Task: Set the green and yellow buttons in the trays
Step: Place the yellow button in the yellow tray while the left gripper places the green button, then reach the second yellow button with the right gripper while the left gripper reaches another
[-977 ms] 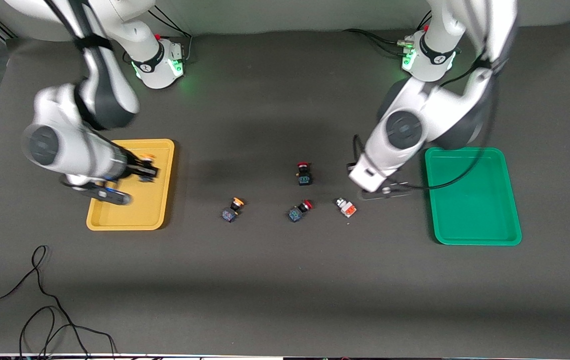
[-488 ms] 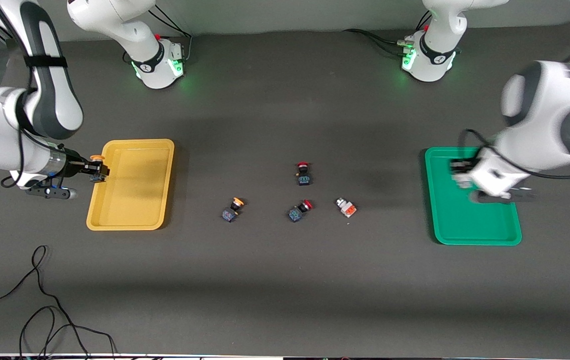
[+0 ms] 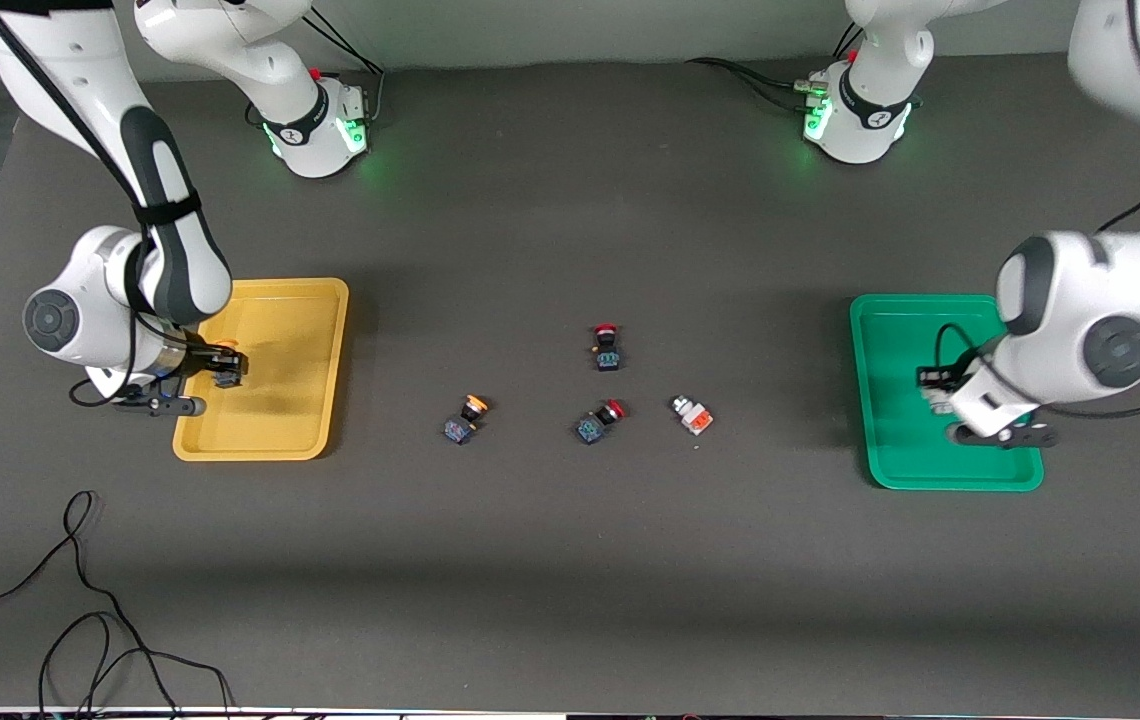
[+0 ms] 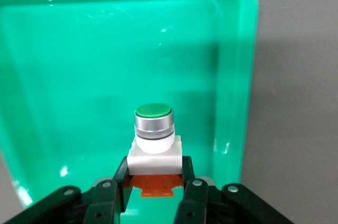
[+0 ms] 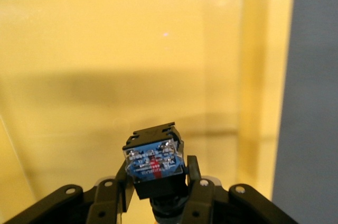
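Observation:
My left gripper (image 3: 933, 388) is shut on a green button (image 4: 153, 139), a white body with an orange block and a green cap, and holds it over the green tray (image 3: 945, 470), which also shows in the left wrist view (image 4: 63, 49). My right gripper (image 3: 227, 367) is shut on a yellow button (image 5: 154, 161) with a black-blue body and holds it over the yellow tray (image 3: 300, 420), also in the right wrist view (image 5: 105, 49). On the mat lie another yellow button (image 3: 465, 417) and another green button (image 3: 692, 415).
Two red-capped black-blue switches lie mid-table, one (image 3: 607, 347) farther from the front camera, one (image 3: 599, 421) between the loose yellow and green buttons. A black cable (image 3: 80, 610) loops near the front edge at the right arm's end.
My left gripper has carried its green button from mid-table to over the green tray. My right gripper has swung off the yellow tray's outer edge and back over it with its yellow button.

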Robot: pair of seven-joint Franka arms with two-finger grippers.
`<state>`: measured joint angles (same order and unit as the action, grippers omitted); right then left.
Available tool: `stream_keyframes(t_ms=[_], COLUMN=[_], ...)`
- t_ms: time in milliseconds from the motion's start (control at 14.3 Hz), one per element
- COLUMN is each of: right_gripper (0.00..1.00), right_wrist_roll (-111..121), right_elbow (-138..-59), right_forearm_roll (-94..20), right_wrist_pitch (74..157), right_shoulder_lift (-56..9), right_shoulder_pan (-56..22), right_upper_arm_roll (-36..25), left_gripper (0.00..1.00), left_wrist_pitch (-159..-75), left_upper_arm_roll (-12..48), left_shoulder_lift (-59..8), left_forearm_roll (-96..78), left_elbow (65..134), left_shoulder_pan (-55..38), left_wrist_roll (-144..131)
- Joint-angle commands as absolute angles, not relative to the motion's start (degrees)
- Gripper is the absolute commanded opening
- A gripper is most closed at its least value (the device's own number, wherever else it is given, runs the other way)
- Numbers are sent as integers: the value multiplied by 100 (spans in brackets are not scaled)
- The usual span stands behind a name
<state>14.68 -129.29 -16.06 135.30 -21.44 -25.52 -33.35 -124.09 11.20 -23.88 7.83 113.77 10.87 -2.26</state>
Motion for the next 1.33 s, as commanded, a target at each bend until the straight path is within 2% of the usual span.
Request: stream_keyframes(t_ms=[0,70,209,279,349,488,698,837,1047,1256], right_gripper=[89,100,100,100,100,100,100,100,100,100], right_wrist_roll=[1758,1723,1522,1225,856,275,-875,-1762,-2827,-3278], right_elbow=[-12806,-12797,-12570,-12238,-11843,-11078,-10408,-10109,-9345,-9141], right_forearm_roll=[-1854,-1854,-1863,-1863,-1863,-1863,-2082,-2633,-3505,-3568], right_wrist_pitch=[13500,13483,13177,12609,11881,10876,10390,10423,10572,11422], right_shoulder_lift=[-2162,-2145,-2109,-2075,-2031,-2030,-2074,-2223,-2889,-3505], right_shoulder_pan=[-2593,-2601,-2619,-2637,-2680,-2908,-3434,-3900,-4481,-4938], right_upper_arm_roll=[-3384,-3384,-3393,-3384,-3366,-3357,-3331,-3331,-3340,-3288], left_gripper=[31,37,82,93,97,99,99,99,99,99], left_wrist_pitch=[-12708,-12718,-12700,-12596,-12429,-11650,-10427,-10021,-10054,-10159], left_upper_arm_roll=[1195,1195,1195,1195,1204,1213,1257,1283,1301,1310], left_shoulder_lift=[-2627,-2689,-2742,-2690,-2594,-2357,-2040,-2004,-2048,-2179], left_forearm_roll=[932,932,975,976,976,941,809,547,325,334], left_elbow=[11364,11356,11312,11259,11154,10734,9829,9284,8887,8675], left_shoulder_pan=[1230,1222,1230,1230,1239,1248,1178,1090,556,-296], left_wrist_roll=[-193,-193,-167,-158,-123,35,-61,-184,-1139,-1906])
